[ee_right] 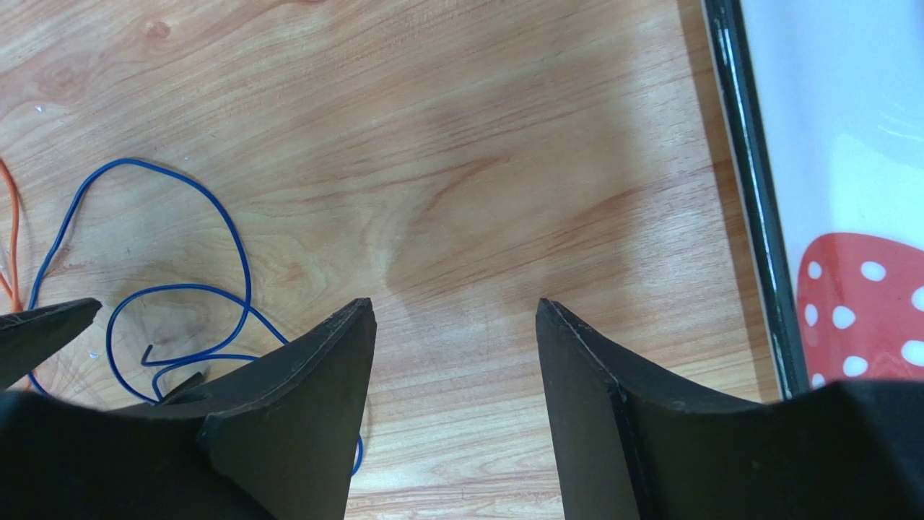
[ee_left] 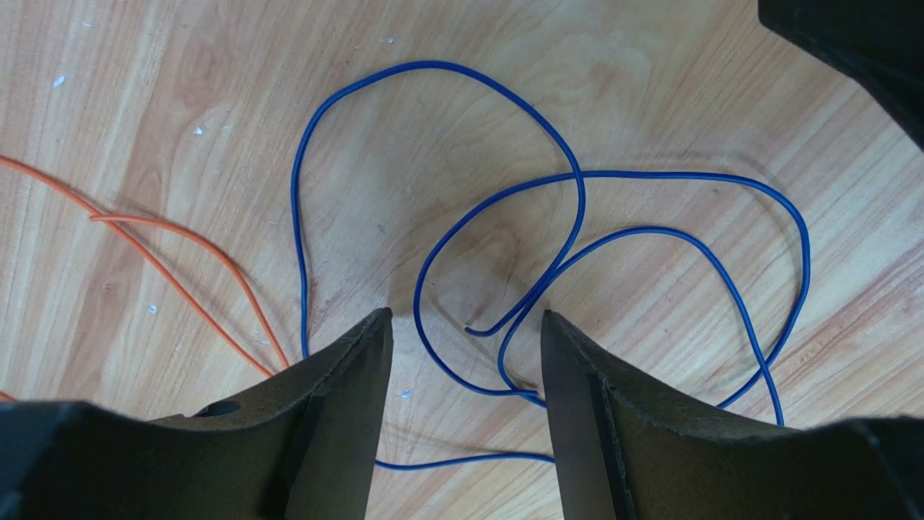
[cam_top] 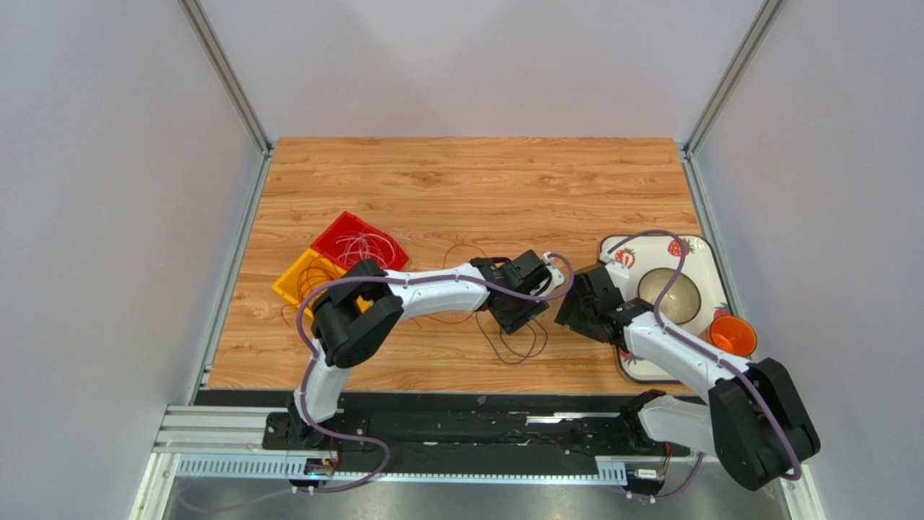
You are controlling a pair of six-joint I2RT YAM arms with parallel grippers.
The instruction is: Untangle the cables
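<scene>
**Top, left-wrist and right-wrist views.** At the near edge, both arms rise from a black rail (cam_top: 466, 428) and reach inward over the wooden bench (cam_top: 466, 184).

Nearest the rail lies the blue cable (ee_left: 575, 195). It is one thin wire curled into several overlapping loops, flat on the wood near the bench's middle; from above it reads as dark. The left gripper (ee_left: 464, 321) hangs directly over these loops, jaws wide apart and holding nothing. The cable's free end lies on the wood between the fingertips, and other strands run out of sight behind both fingers (ee_left: 336, 412). To that gripper's left, an orange cable (ee_left: 163, 255) crosses the bench beside the blue one, apart from it in this view.

The right gripper (ee_right: 453, 308) stands just right of the left one, likewise wide open and empty, over bare wood. The blue loops lie off its left finger (ee_right: 293, 412). To its right runs the dark rim of a white tray (ee_right: 748, 195) printed with strawberries, which carries a bowl (cam_top: 667, 298). An orange cup (cam_top: 733, 336) sits at the tray's near right corner; whether it is on the tray or beside it cannot be told.

Farther out on the left, a yellow tray (cam_top: 289, 284) and a red tray (cam_top: 329, 237) sit touching. Pale cables (cam_top: 363, 247) coil in the red tray. Thin cables also curl in the yellow one, their colour unclear.
</scene>
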